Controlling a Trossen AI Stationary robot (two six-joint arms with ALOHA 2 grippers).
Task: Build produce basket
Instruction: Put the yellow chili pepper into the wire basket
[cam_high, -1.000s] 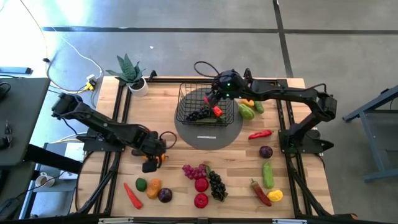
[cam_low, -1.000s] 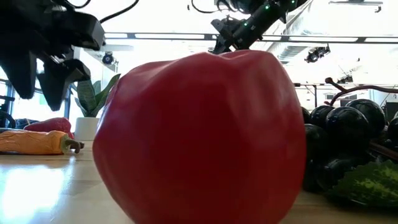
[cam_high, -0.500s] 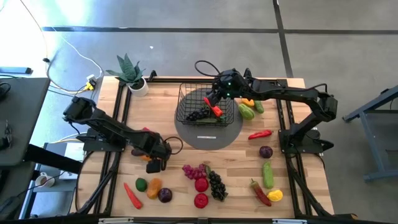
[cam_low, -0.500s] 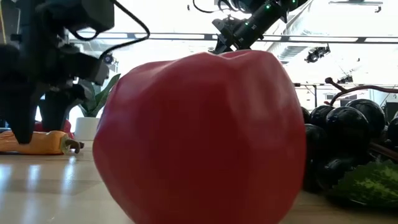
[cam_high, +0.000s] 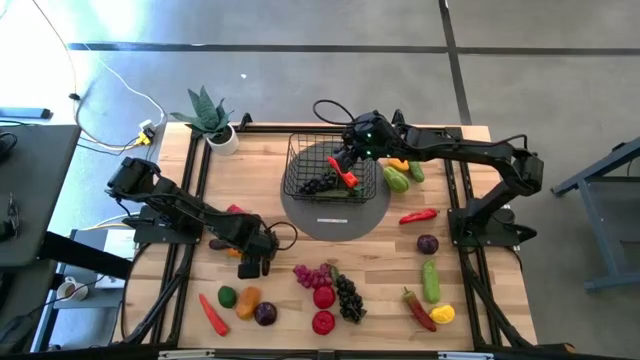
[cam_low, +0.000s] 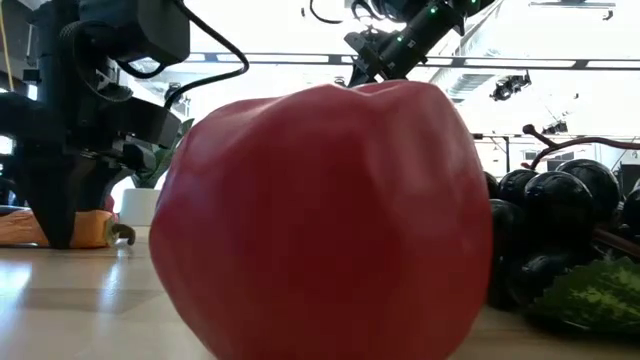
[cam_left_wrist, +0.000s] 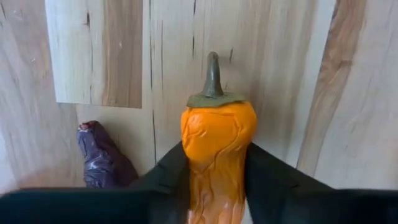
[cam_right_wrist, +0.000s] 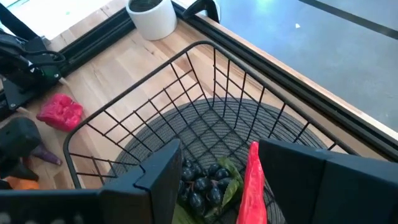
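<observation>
An orange pepper (cam_left_wrist: 217, 134) with a green stalk lies on the wooden table at the left. My left gripper (cam_high: 255, 262) stands over it, pointing down and shut on it; in the low view the gripper (cam_low: 60, 200) reaches the table top. The black wire basket (cam_high: 325, 165) sits on a grey disc (cam_high: 335, 215) at the far middle, with dark grapes (cam_right_wrist: 202, 183) lying on its bottom. My right gripper (cam_high: 350, 160) hovers over the basket, part open above a red chili pepper (cam_right_wrist: 252, 180). My left gripper pinches the orange pepper's body (cam_left_wrist: 189, 168) between its two fingers, below the stalk end. The fingers come from above, pointing down, one on each long side. The pepper lies on the table. My right gripper holds nothing between its fingers, slanting down from the table's right. The chili rests in the basket.
A potted plant (cam_high: 210, 120) stands at the far left. A purple piece (cam_left_wrist: 99, 162) and a red piece (cam_right_wrist: 60, 111) lie near my left gripper. More produce lies along the near edge (cam_high: 325, 295) and on the right (cam_high: 418, 215). A big red fruit (cam_low: 320, 220) fills the low view.
My left gripper has come down to the table over the orange pepper, shifting slightly toward the table's right, and its fingers have closed in on the pepper. The right gripper has kept still above the basket.
</observation>
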